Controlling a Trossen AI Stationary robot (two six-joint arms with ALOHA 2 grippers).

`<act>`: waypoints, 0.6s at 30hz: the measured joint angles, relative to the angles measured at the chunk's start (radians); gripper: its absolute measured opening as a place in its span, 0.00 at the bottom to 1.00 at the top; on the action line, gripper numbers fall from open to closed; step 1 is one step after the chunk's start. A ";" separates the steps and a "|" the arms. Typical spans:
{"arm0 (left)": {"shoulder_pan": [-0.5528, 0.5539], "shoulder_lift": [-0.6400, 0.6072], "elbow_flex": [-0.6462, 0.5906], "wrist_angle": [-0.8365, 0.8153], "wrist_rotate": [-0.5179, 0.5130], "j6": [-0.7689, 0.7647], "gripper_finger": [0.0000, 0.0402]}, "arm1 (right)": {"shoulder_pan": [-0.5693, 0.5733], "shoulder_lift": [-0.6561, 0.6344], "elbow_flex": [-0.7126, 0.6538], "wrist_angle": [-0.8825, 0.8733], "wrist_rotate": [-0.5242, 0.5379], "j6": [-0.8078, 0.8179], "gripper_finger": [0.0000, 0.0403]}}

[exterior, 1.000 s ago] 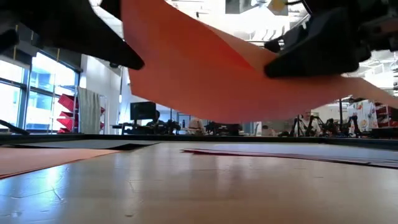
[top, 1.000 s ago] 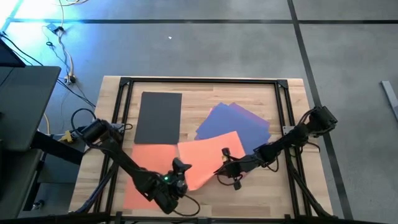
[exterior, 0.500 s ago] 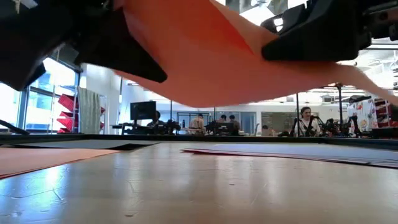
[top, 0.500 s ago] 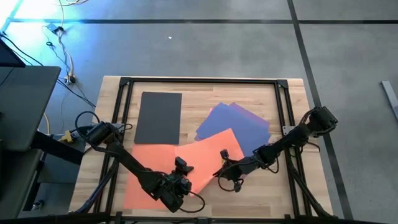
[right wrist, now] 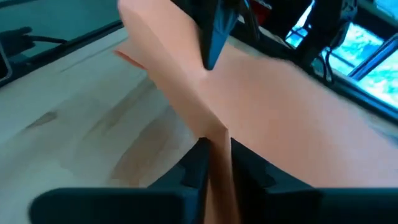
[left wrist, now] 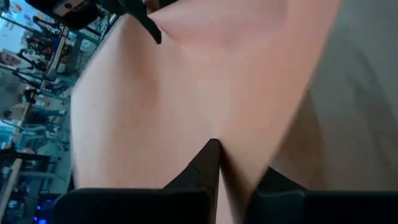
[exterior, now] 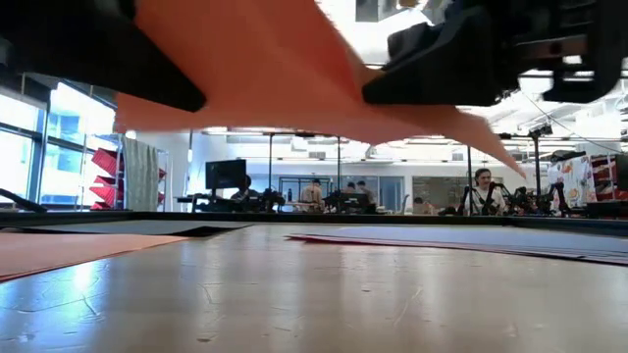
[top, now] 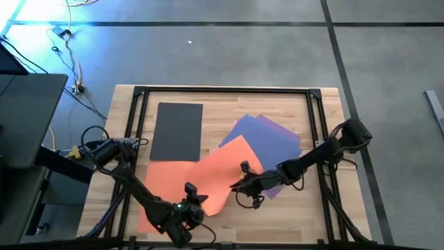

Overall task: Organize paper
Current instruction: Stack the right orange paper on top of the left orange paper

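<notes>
The left tool [top: 187,207] is pinched shut on the near edge of the lifted sheet [top: 223,173], a salmon-pink one held clear of the desk [top: 222,97]. In its own wrist view the two dark fingers [left wrist: 208,165] meet on the paper with no gap. The right tool [top: 244,182] has the opposite side of that sheet between its fingers [right wrist: 199,163]; they look slightly parted around the paper, though from these views I cannot be sure it is truly clamped.

Beneath, an orange sheet [top: 163,191] lies flat at the front left. The dark grey sheet [top: 177,130] lies just behind it. The blue sheet [top: 244,130] and purple sheet [top: 281,142] overlap in a fan toward the right, partly under the lifted one.

The risks, as I judge them:
- If the right tool's hold is loose, that side could slip out and the sheet swing down from the left tool alone, landing crooked.
- If the arms pull apart, the thin paper could crease or tear.
- A drooping corner could drag the blue and purple sheets askew.
</notes>
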 joint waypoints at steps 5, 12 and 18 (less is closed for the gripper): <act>-0.026 0.000 0.002 -0.095 -0.007 -0.136 0.00 | -0.002 0.081 0.091 -0.009 0.000 -0.058 0.33; -0.057 0.000 0.044 -0.303 -0.005 -0.356 0.00 | 0.005 0.110 0.184 -0.152 0.001 -0.059 0.49; -0.058 0.000 0.125 -0.371 0.052 -0.371 0.00 | 0.034 0.110 0.220 -0.210 0.001 -0.059 0.54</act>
